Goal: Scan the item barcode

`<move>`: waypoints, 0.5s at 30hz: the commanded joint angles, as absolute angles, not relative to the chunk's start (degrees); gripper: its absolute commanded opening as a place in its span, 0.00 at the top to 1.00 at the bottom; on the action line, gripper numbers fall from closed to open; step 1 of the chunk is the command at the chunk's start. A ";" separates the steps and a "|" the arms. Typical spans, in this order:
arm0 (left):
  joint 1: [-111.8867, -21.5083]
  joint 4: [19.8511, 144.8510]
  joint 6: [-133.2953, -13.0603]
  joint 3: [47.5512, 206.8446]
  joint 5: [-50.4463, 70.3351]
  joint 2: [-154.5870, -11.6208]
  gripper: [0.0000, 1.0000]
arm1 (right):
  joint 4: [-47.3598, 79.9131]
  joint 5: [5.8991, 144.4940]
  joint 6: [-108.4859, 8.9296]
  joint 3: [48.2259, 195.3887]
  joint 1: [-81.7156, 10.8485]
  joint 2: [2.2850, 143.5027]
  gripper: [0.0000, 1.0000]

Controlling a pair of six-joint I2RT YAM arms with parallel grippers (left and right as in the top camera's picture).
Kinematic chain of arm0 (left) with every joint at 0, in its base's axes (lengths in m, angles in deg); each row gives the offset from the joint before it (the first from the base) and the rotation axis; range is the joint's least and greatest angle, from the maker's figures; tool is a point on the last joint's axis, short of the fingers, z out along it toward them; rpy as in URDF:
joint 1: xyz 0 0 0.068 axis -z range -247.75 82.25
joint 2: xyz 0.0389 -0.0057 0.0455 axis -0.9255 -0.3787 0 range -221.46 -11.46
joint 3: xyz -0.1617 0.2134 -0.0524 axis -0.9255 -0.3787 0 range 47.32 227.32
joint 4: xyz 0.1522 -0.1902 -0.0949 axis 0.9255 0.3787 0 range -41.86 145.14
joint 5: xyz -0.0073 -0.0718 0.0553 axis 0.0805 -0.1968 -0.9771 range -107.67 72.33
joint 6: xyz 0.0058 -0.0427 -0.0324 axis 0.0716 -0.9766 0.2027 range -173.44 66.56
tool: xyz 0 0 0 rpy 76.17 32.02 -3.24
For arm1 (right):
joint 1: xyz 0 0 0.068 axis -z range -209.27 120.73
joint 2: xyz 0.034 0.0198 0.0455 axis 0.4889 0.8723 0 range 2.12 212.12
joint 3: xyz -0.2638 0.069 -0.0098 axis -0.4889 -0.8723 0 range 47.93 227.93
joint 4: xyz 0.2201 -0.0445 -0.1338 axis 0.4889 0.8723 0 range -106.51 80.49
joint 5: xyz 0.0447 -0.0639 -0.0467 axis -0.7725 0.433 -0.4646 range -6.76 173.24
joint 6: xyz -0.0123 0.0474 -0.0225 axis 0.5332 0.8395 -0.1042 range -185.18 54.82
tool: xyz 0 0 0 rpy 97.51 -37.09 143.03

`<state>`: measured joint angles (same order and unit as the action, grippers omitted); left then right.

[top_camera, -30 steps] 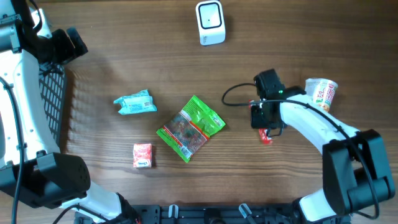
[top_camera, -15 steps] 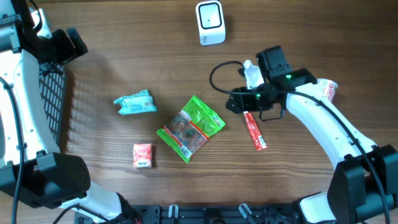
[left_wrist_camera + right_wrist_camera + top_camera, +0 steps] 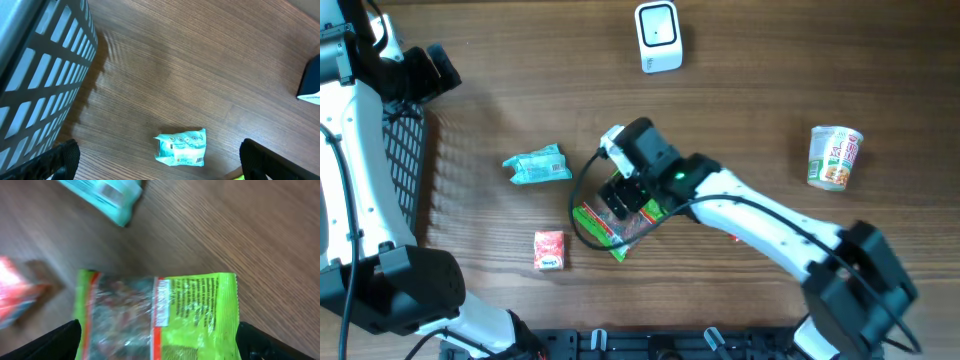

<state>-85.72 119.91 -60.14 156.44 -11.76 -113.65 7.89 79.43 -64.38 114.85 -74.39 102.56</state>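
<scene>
Green snack bag lies flat on the wooden tabletop near its middle, slanted, and it is the only one of its kind. Four packaged items show clearly in all, one of each: the green bag, a teal packet up and to its left, a small red packet below the teal one near the front edge, and a printed cup lying well apart on the right side. One white scanner stands at the far edge of the tabletop, and one dark mesh basket sits at the left side.

The right gripper hangs directly over the upper part of the green bag. In the right wrist view, the right gripper has its fingers spread wide at the two lower corners of the frame. The green bag fills the space beneath and between them. Nothing is pinched, and whether the fingers touch the bag cannot be told. The teal packet and the red packet show blurred at the edges of that view.

The left gripper is also spread wide and empty, high above the tabletop beside the basket. The teal packet lies below it, between its fingers in the view.
</scene>
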 commanded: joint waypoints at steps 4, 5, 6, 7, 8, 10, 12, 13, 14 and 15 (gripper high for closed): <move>-85.99 119.89 -59.86 156.25 -11.10 -113.69 0.00 | 7.06 88.32 -60.58 115.33 -74.22 113.49 0.00; -85.99 119.89 -59.86 156.25 -11.08 -113.69 0.00 | 8.44 87.47 -60.58 115.33 -74.22 113.80 0.00; -85.96 119.89 -59.86 156.25 -11.08 -113.69 0.00 | 10.12 86.03 -60.75 115.33 -74.22 113.78 0.00; -85.96 119.89 -59.86 156.25 -11.08 -113.69 0.00 | 12.00 84.43 -60.73 115.33 -74.20 113.78 0.00; -85.99 119.89 -59.86 156.25 -11.08 -113.69 0.00 | 13.42 83.75 -60.71 115.33 -74.20 113.78 0.01; -85.96 119.89 -59.86 156.25 -11.08 -113.69 0.00 | 16.94 82.09 -60.71 115.33 -74.20 113.78 0.00; -85.99 119.89 -59.86 156.25 -11.08 -113.69 0.00 | 19.22 84.39 -56.55 115.33 -73.30 113.78 0.00; -85.99 119.89 -59.86 156.25 -11.08 -113.69 0.00 | 18.78 84.45 -54.70 115.33 -71.86 113.78 0.00; -85.96 119.89 -59.86 156.25 -11.08 -113.69 0.00 | 17.86 84.08 -54.50 115.33 -70.04 113.78 0.00; -85.99 119.89 -59.86 156.25 -11.08 -113.69 0.00 | 16.77 83.03 -54.46 115.33 -68.03 113.78 0.00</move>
